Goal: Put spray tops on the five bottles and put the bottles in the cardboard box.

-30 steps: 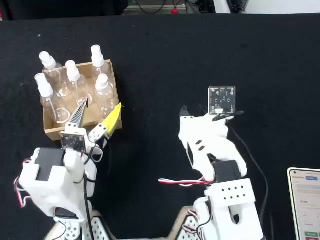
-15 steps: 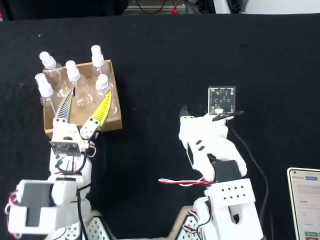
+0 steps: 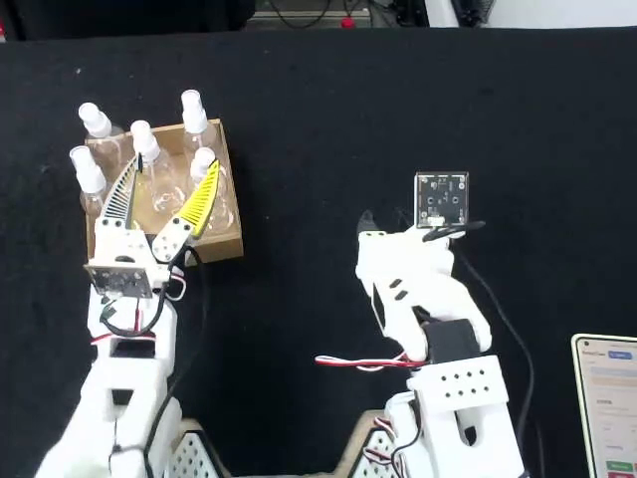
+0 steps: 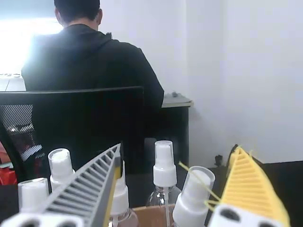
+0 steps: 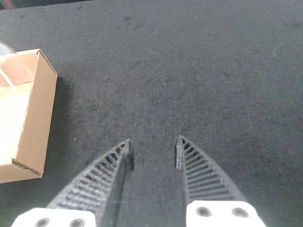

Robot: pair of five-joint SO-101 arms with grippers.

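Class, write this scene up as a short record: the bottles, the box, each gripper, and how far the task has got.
Bottles: five bottles, each with a white spray top, upright, and all appear to stand in the box
Box: cardboard box, open-topped, on the black table
Left arm: left gripper open, above the box, its fingers on either side of a bottle
Right arm: right gripper open, over bare table, apart from the box
Task status: looks complete; neither gripper holds anything

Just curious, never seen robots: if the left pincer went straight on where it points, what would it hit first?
Most likely the chair beyond the cardboard box, as the open left pincer points out over the bottles, though depth is unclear.
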